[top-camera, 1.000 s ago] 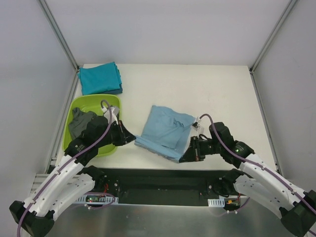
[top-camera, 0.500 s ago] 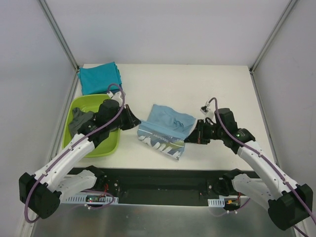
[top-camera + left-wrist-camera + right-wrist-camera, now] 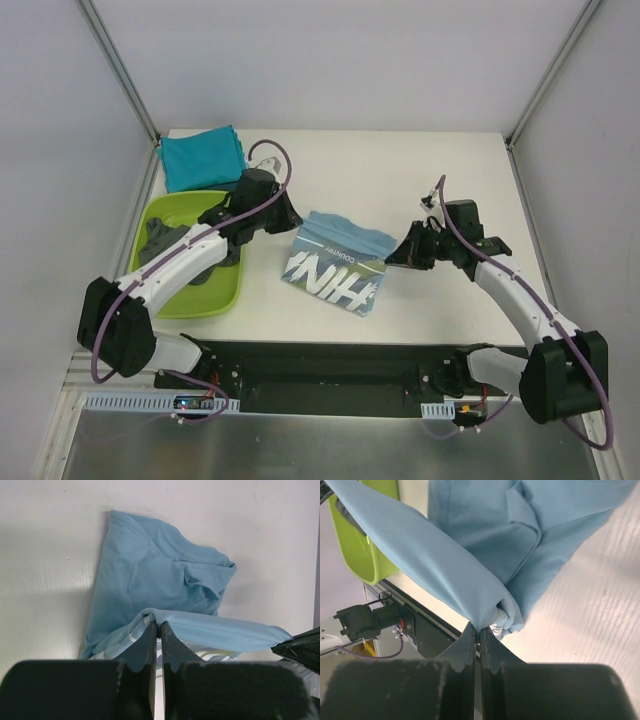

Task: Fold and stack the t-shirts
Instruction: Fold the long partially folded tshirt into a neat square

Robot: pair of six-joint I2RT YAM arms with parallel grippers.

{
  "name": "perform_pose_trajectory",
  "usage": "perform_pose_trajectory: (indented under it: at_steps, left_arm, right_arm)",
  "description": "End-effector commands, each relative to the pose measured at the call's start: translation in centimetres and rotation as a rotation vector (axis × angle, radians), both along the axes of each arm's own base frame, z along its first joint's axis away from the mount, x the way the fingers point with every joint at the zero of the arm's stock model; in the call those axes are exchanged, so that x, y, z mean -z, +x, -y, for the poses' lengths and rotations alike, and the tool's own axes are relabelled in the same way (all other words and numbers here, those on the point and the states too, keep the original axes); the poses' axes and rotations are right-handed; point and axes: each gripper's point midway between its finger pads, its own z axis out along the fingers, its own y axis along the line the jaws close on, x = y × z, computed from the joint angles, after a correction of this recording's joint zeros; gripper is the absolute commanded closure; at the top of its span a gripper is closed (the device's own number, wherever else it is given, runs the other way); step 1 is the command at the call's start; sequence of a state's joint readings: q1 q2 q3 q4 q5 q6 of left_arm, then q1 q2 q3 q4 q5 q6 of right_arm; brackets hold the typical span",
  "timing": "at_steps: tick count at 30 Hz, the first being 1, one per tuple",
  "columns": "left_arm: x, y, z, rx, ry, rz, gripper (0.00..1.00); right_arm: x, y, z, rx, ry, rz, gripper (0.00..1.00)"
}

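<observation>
— What's different from a second ago?
— Both arms have swung away from their bases. The left gripper (image 3: 159,628) and right gripper (image 3: 478,633) each pinch an edge of the light blue t-shirt (image 3: 348,241), and the cloth stretches taut between them. Its white lettering (image 3: 330,273) now faces up below that span.
— So the fold is going over?
— About halfway, I'd judge. The rest lies flat beyond the jaws, though how deep each pinch bites is hard to see. A teal t-shirt (image 3: 203,158) waits folded, well past the left jaws.

Printed t-shirt (image 3: 338,270) mid-table between left pincer (image 3: 291,224) and right pincer (image 3: 396,258), tub (image 3: 208,296) to its left, folded t-shirt (image 3: 201,160) behind tub.
</observation>
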State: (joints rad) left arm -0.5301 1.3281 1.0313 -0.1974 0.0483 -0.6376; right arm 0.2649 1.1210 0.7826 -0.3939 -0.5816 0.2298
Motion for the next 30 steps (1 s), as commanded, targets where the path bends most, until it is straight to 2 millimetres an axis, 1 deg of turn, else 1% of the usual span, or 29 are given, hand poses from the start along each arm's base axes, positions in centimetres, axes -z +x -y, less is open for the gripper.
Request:
perform_pose_trajectory:
  at_steps: [1,2,4,11,15,16,17,19,20,21,22,23,24,25,26,27,28,29,30]
  left_arm:
    - [-0.9,4.6,-2.0,-0.101,0.094,0.092,1.00]
    - [0.1,5.1,-2.1,-0.103,0.111,0.072,1.00]
    - [1.4,5.6,-2.0,-0.099,0.118,0.037,1.00]
    - [4.5,8.0,-1.3,-0.073,0.151,-0.029,1.00]
    - [6.1,9.2,-0.5,-0.048,0.163,-0.059,1.00]
    - [6.6,9.2,0.1,-0.022,0.150,-0.074,1.00]
    - [6.8,9.5,0.2,-0.020,0.151,-0.079,1.00]
    - [7.7,10.0,0.4,-0.020,0.158,-0.094,1.00]
    - [8.0,10.2,0.4,-0.020,0.162,-0.099,0.98]
    - [8.0,10.5,0.5,-0.019,0.164,-0.096,0.88]
    - [8.0,10.9,0.6,-0.013,0.166,-0.093,0.78]
    - [7.8,11.1,0.8,-0.001,0.160,-0.093,0.58]
    - [7.3,11.2,1.1,0.012,0.151,-0.088,0.40]
    - [6.6,11.3,1.5,0.031,0.138,-0.077,0.22]
    - [5.9,11.1,1.9,0.057,0.121,-0.067,0.09]
    - [5.4,10.9,2.1,0.075,0.110,-0.060,0.02]
    - [5.0,10.5,2.1,0.081,0.101,-0.056,0.01]
    - [4.3,10.1,2.0,0.081,0.092,-0.047,0.01]
    - [4.3,9.4,1.9,0.083,0.086,-0.053,0.01]
  right_arm:
    - [0.7,2.7,1.3,0.044,-0.045,0.009,0.99]
    - [1.2,3.1,1.5,0.043,-0.059,0.004,0.99]
    - [1.9,4.0,1.8,0.057,-0.083,0.006,0.99]
    - [4.5,6.4,2.5,0.097,-0.113,-0.005,0.99]
    - [5.8,7.6,3.7,0.148,-0.152,-0.020,0.99]
    - [6.0,7.8,4.0,0.158,-0.161,-0.020,0.99]
    - [6.3,8.1,4.2,0.169,-0.171,-0.015,0.98]
    - [6.7,8.6,4.3,0.167,-0.178,-0.010,0.92]
    - [6.9,8.8,4.4,0.166,-0.179,-0.011,0.91]
    - [7.1,9.2,4.4,0.166,-0.179,-0.010,0.90]
    - [7.3,9.7,4.5,0.171,-0.180,-0.013,0.86]
    - [7.4,10.1,4.6,0.175,-0.178,-0.018,0.79]
    - [7.0,10.7,4.6,0.180,-0.173,-0.010,0.71]
    - [6.6,11.0,4.6,0.184,-0.166,-0.003,0.50]
    - [6.3,11.2,4.5,0.185,-0.163,0.006,0.35]
    - [5.8,11.3,4.5,0.196,-0.160,0.019,0.27]
    - [5.4,11.2,4.6,0.207,-0.158,0.026,0.21]
    - [5.0,11.0,4.5,0.211,-0.152,0.032,0.17]
    - [4.5,10.6,4.4,0.211,-0.140,0.043,0.16]
